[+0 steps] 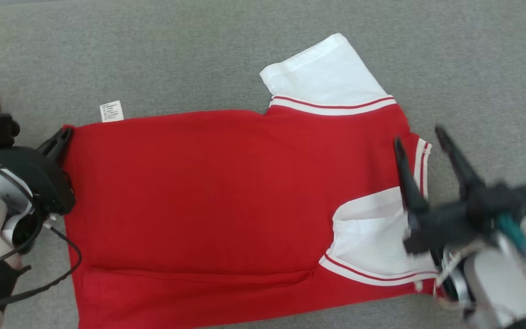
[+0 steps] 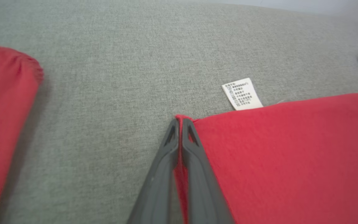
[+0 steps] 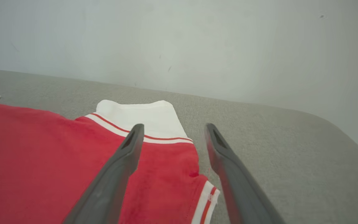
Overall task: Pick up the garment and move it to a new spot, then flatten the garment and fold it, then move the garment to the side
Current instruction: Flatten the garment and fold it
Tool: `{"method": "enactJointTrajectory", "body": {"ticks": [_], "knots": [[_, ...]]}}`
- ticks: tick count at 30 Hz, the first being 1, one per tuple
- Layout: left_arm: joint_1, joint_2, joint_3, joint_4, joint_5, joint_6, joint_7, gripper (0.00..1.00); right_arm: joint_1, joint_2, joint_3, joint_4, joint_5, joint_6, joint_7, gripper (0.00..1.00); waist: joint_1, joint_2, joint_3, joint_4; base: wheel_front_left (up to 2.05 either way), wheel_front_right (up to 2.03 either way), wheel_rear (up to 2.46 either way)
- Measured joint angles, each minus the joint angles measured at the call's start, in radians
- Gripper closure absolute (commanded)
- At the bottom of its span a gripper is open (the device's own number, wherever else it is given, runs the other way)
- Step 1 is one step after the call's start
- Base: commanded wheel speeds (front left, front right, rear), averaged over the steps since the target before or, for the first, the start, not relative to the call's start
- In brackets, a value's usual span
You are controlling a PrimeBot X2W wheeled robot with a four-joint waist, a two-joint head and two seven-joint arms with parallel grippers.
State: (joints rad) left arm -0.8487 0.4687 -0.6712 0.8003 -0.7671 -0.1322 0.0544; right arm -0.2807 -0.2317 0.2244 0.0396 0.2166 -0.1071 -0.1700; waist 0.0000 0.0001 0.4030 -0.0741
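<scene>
Garment (image 1: pixel 226 196) stretches left-right; left jaws clamp its hem corner (image 2: pixel 183 119), right jaws hang open over the collar (image 1: pixel 423 157).

The left gripper (image 1: pixel 63 136) sits at the left edge of the head view. Its fingers are pressed together and point toward the upper right, pinching a corner of the garment (image 2: pixel 291 155). The right gripper (image 1: pixel 420 137) hangs at the lower right, blurred, its fingers spread wide and pointing up. Its pale forearm (image 1: pixel 505 283) runs down toward the bottom right corner.
</scene>
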Motion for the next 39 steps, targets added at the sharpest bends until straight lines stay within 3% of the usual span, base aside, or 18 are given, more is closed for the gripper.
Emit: {"method": "enactJointTrajectory", "body": {"ticks": [5,13,27,37,38,39], "knots": [[-0.018,-0.014,-0.038,-0.006,-0.011,0.0,-0.037,1.0,-0.227,-0.006,0.018,0.079,-0.009,0.011,0.123,0.0,0.0,0.0,0.002,0.027,0.0,0.0,0.0],[-0.065,-0.021,-0.104,-0.051,-0.021,0.0,-0.106,1.0,-0.479,0.018,0.033,0.357,-0.008,0.019,0.324,0.0,0.0001,0.0,0.024,0.082,0.0,0.0,0.0],[-0.125,-0.044,-0.223,-0.106,-0.049,0.0,-0.219,1.0,-0.714,0.02,0.052,0.708,-0.063,0.015,0.477,0.0,0.0001,0.0,0.077,0.18,0.0,0.0,0.0],[-0.147,-0.027,-0.29,-0.119,-0.073,0.0,-0.269,1.0,-0.819,0.033,0.078,0.851,-0.105,0.004,0.506,0.03,0.0,-0.0002,0.109,0.214,0.0,0.0,0.0],[-0.149,-0.026,-0.296,-0.119,-0.076,0.0,-0.276,1.0,-0.824,0.033,0.079,0.862,-0.109,0.004,0.506,0.41,0.0,-0.0002,0.112,0.214,0.0,0.0,0.0],[-0.15,-0.024,-0.303,-0.12,-0.079,0.0,-0.276,1.0,-0.829,0.033,0.08,0.869,-0.112,0.002,0.506,0.66,-0.0001,-0.0002,0.114,0.214,0.0,0.0,0.0]]}}
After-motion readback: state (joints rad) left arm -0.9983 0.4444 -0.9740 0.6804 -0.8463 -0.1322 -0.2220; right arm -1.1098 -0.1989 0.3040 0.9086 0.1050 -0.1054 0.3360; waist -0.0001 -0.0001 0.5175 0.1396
